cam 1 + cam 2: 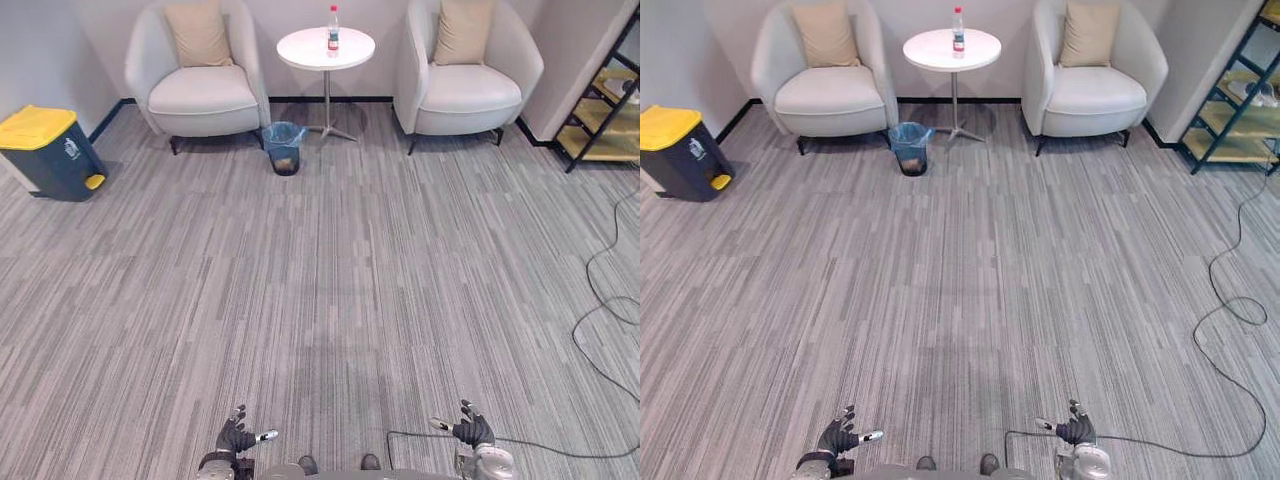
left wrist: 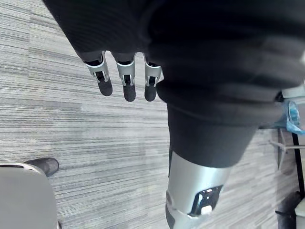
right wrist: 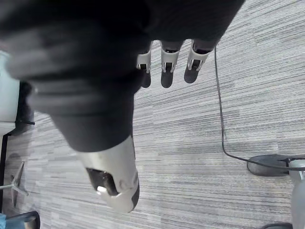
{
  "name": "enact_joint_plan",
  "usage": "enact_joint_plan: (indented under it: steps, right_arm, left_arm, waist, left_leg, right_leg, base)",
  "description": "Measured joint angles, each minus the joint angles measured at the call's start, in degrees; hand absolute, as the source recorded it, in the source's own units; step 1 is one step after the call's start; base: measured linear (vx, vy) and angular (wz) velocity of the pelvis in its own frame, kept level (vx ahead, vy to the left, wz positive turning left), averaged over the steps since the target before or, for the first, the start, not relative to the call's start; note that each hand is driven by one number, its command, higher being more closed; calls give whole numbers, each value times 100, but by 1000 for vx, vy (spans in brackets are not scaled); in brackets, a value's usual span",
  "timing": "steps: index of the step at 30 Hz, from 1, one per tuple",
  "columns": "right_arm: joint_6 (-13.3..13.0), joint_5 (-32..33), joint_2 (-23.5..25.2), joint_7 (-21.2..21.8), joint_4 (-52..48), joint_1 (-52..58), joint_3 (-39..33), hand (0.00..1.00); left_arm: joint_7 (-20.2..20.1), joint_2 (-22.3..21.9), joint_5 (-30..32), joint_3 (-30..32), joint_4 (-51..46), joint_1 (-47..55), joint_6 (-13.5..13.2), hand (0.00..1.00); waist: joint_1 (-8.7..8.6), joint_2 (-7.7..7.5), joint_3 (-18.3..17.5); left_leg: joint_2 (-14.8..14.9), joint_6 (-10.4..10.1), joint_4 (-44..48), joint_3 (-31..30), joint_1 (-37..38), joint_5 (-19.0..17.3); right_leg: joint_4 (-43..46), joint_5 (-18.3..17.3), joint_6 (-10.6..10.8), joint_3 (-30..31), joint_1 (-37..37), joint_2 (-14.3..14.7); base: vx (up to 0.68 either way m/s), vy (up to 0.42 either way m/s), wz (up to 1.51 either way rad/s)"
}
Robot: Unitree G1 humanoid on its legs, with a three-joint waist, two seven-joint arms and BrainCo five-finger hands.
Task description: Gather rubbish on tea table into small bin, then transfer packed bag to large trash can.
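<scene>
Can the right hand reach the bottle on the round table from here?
Probably not: the right hand hangs open a whole stretch of carpet from the bottle; walking closer looks unobstructed.

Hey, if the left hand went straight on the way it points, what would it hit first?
Likely the carpet: the left hand points its open fingers forward, low over it. If level, the way looks free up to the bin far ahead; depth is unclear.

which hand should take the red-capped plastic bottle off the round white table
Left, marginally: left hand and right hand are open, far from the bottle, but the blue-lined bin stands left of the table.
</scene>
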Motion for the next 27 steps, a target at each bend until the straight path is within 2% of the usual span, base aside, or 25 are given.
enact_joint_plan:
  steps: [2,3,4,6,7,8,9,11,14,15,16,17,19,20,21,22,23,25,26,27]
  right_arm:
    - [1,2,-51,-1,0,-65,-14,0]
    - [1,4,-63,0,-1,-122,-14,0]
    - [1,5,-60,0,-1,-146,-13,0]
    - [1,60,-32,3,-16,-179,-10,0]
    - [1,87,-14,4,-40,-180,-5,0]
    - [0,110,-2,8,-69,-172,14,0]
    - [4,112,6,12,-64,-159,22,0]
    - [3,113,-17,10,-66,-179,29,0]
    - [3,113,-52,10,-66,-189,40,0]
    - [2,113,-54,9,-72,-190,56,0]
    - [3,114,-86,7,-72,-171,54,0]
    - [2,114,-140,6,-71,-165,47,0]
    - [0,115,-187,8,-84,-233,45,0]
    - [0,115,-200,11,-82,-272,44,0]
    - [1,116,-201,11,-80,-263,50,0]
    - [1,128,-202,12,-102,-226,66,0]
    - [-11,222,-208,2,-208,-155,180,0]
    - [-18,365,-211,-5,-224,-156,240,0]
    - [-19,395,-207,-4,-224,-176,240,0]
    - [-20,434,-200,-5,-226,-256,232,0]
  left_arm:
    - [0,1,-3,-4,-78,-70,-1,0]
    - [0,6,-6,-9,-97,-85,-1,0]
    - [-1,10,-6,-20,-98,-99,-1,0]
    - [-8,84,-5,-236,-170,-132,-1,0]
    - [-10,115,-5,-266,-209,-147,-5,0]
    - [-8,156,-4,-279,-216,-195,-5,0]
    - [-6,225,-4,-272,-215,-222,0,0]
    - [-3,237,-4,-262,-214,-219,7,0]
    - [-3,260,-5,-263,-214,-285,10,0]
    - [-4,279,-6,-269,-213,-307,9,0]
    - [-3,253,-4,-269,-172,-340,11,0]
    - [-8,183,-2,-277,-167,-365,5,0]
    - [-7,132,-1,-284,-165,-406,1,0]
    - [-5,95,1,-280,-161,-481,2,0]
    - [-6,81,1,-275,-162,-502,2,0]
    - [-5,60,1,-249,-171,-501,2,0]
    - [-4,12,-1,-182,-183,-466,2,0]
    - [-4,-15,-1,-171,-195,-467,2,0]
    - [-2,-37,-2,-169,-198,-487,2,0]
    - [-2,-61,-3,-161,-204,-552,3,0]
  waist:
    - [12,39,42]
    - [11,53,83]
    - [8,51,98]
    - [10,33,189]
    - [11,7,248]
    - [5,-12,331]
    - [7,-2,396]
    - [-11,-29,426]
    - [-66,-4,484]
    - [-91,-33,466]
    - [-159,-95,443]
    - [-165,20,414]
    - [-171,104,414]
    - [-177,154,413]
    - [-190,167,424]
    - [-237,198,441]
    - [-241,209,461]
    - [-157,183,484]
    - [-109,131,509]
    - [-34,150,537]
  left_leg:
    - [17,37,242,62,-101,-192]
    - [11,67,403,94,-125,-338]
    - [-4,61,469,103,-118,-404]
    - [-109,115,520,117,91,-500]
    - [-145,119,494,103,195,-502]
    - [-181,225,441,51,359,-568]
    - [-227,248,441,-9,496,-696]
    - [-222,232,392,-105,642,-767]
    - [-64,120,136,-301,927,-795]
    - [-28,-19,40,-391,1032,-832]
    - [42,-168,38,-543,1094,-918]
    - [185,-206,82,-560,1130,-918]
    - [320,-363,368,-563,981,-831]
    - [454,-535,1190,-590,662,-727]
    - [527,-619,1740,-622,474,-651]
    - [662,-674,2640,-695,202,-407]
    - [926,-585,4159,-667,-325,-84]
    - [1260,-413,5223,-412,-866,-199]
    - [1300,-352,5358,-354,-1148,-261]
    - [1275,-317,5240,-339,-1477,-310]
  right_leg:
    - [456,-238,73,57,-214,-4]
    - [1000,-512,200,51,-418,-28]
    - [1283,-636,304,20,-527,-61]
    - [2718,-918,596,-211,-1010,-223]
    - [3175,-922,604,-291,-1165,-292]
    - [3842,-958,611,-450,-1434,-381]
    - [4318,-1133,575,-682,-1710,-545]
    - [4222,-1185,500,-917,-1905,-633]
    - [3055,-983,254,-1227,-2170,-590]
    - [2432,-614,104,-1242,-2170,-507]
    - [2355,-3,-346,-1258,-2159,-499]
    - [2406,-45,-403,-1388,-2136,-429]
    - [2340,-167,-557,-1492,-2065,-339]
    - [2119,-230,-641,-1582,-1812,-251]
    - [1950,-248,-649,-1635,-1591,-204]
    - [1670,-265,-673,-1713,-1205,-112]
    - [1236,-291,-716,-1770,-536,27]
    - [856,-326,-761,-1723,35,126]
    - [692,-341,-751,-1665,231,127]
    - [533,-362,-751,-1606,423,108]
  base:
    - [110,71,-19]
    - [131,97,-16]
    - [128,109,-7]
    - [129,100,6]
    - [125,71,16]
    - [158,53,21]
    - [190,53,21]
    - [205,-3,26]
    - [325,-86,41]
    - [442,-175,46]
    - [403,-165,46]
    - [422,-188,30]
    - [420,-210,9]
    - [408,-234,19]
    - [413,-230,32]
    - [401,-176,35]
    - [385,-159,27]
    - [362,-148,-2]
    - [328,-96,-20]
    - [253,-26,-22]
